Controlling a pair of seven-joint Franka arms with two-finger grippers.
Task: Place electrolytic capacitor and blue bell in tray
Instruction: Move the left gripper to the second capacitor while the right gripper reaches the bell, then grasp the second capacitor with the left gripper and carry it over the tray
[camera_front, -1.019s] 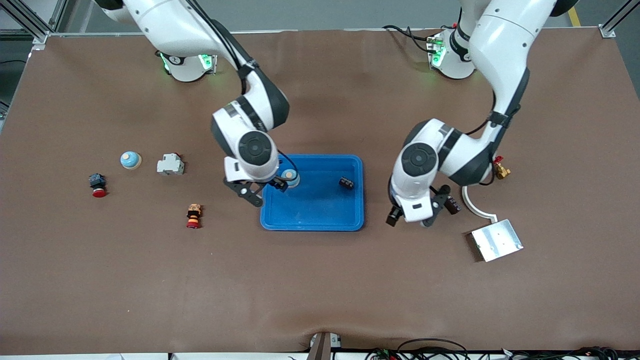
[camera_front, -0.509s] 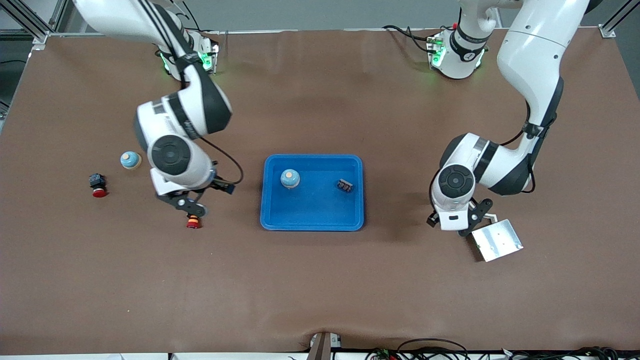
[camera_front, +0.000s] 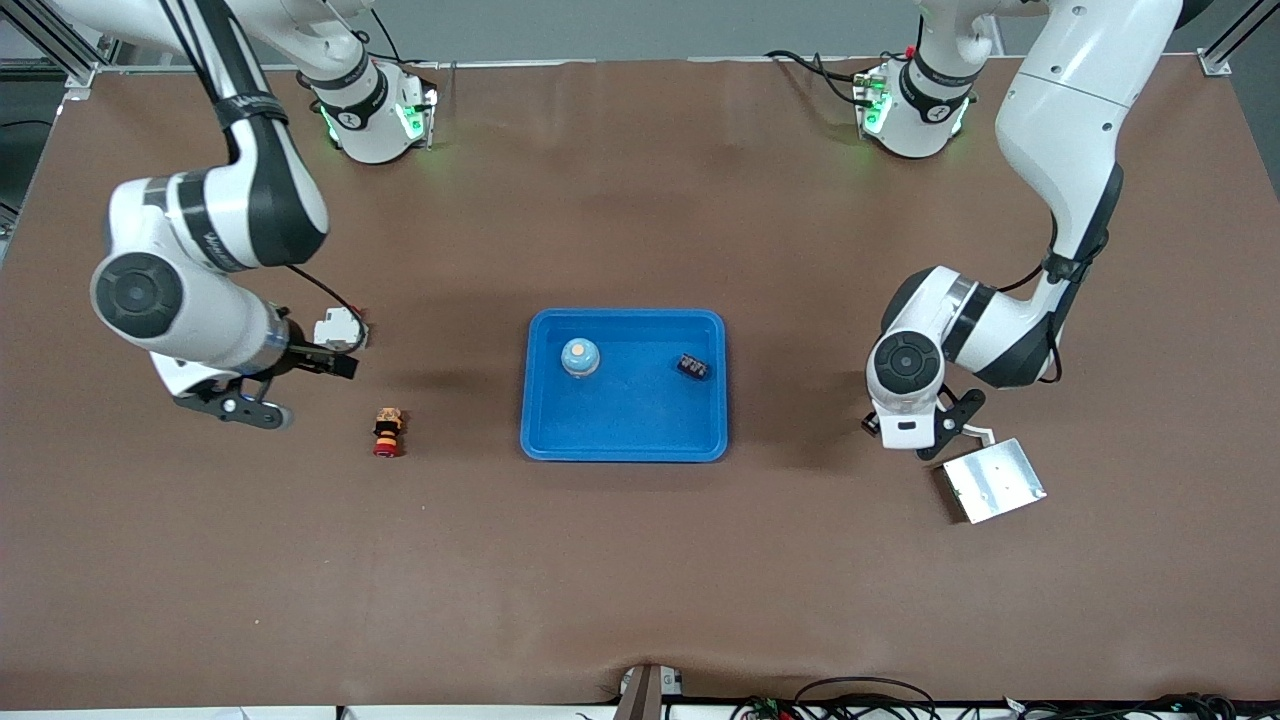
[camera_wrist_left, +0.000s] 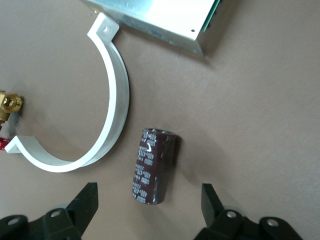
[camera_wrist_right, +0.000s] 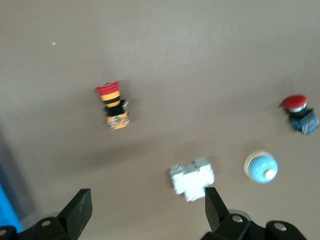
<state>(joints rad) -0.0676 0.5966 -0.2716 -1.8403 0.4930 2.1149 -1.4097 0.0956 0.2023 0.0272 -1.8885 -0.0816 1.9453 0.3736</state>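
The bright-blue tray (camera_front: 625, 440) lies mid-table. In it stand a blue bell (camera_front: 580, 356) and a small black electrolytic capacitor (camera_front: 694, 367). My right gripper (camera_front: 243, 409) is open and empty over the table toward the right arm's end. In its wrist view the gripper (camera_wrist_right: 146, 200) hangs over a white breaker (camera_wrist_right: 192, 178), with a second blue bell (camera_wrist_right: 260, 167) beside it. My left gripper (camera_front: 915, 440) is open beside the silver plate. In its wrist view the gripper (camera_wrist_left: 149, 192) is open above a dark brown capacitor (camera_wrist_left: 154, 165) lying on the table.
A red and orange push button (camera_front: 387, 431) lies between the right gripper and the tray. A white breaker (camera_front: 340, 330) shows beside the right hand. A silver metal plate (camera_front: 993, 480), a white curved clamp (camera_wrist_left: 110, 115) and a brass fitting (camera_wrist_left: 10, 102) lie near the left gripper.
My right arm left the blue bell in the tray and swung away toward its own end of the table. My left arm moved from beside the tray toward the silver plate.
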